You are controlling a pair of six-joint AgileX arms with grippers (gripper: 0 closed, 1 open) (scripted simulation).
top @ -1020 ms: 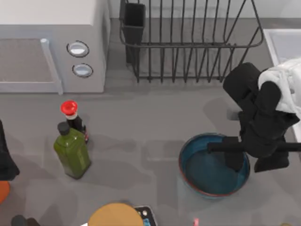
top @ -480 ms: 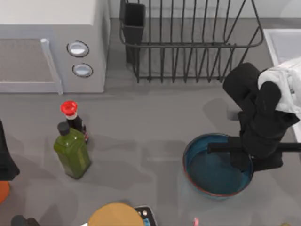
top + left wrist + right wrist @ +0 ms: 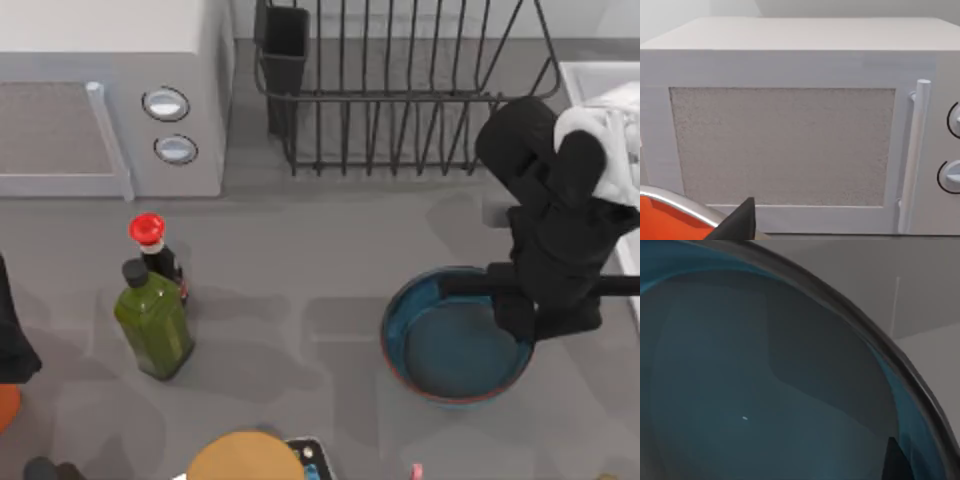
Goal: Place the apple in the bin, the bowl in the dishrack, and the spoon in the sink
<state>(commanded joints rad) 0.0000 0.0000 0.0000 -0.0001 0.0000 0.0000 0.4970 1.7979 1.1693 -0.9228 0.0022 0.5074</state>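
Left arm: parked at the table's left edge, low in the top view; whether its fingers are open or closed cannot be told.
Microwave [image 3: 110, 95]: seen at the far left, door closed; it faces the left wrist camera and has no part in the task.
Bottles: a green bottle [image 3: 153, 320] and a dark red-capped bottle [image 3: 150, 245] are seen standing close together on the left half, untouched.
Dishrack [image 3: 400, 90]: placed at the far middle of the table, with nothing seen between its bars; the bowl step is judged not yet finished.
Bowl [image 3: 455, 340]: found on the right half, near the front, well apart from the dishrack. Its right rim is covered by the right gripper, and it appears slightly tilted, possibly lifted, though this cannot be confirmed. In the right wrist view its teal inside [image 3: 765, 390] is seen from very close.
Right gripper [image 3: 530, 315]: set over the bowl's right rim and judged to be closed on that rim; the fingers themselves are hidden by the arm, so the grip is inferred, not seen.
Sink [image 3: 600, 85]: seen at the far right edge, partly hidden by the right arm; what is visible of it holds nothing.
Progress: the bowl step is judged under way. All three placements are taken to be still outstanding.
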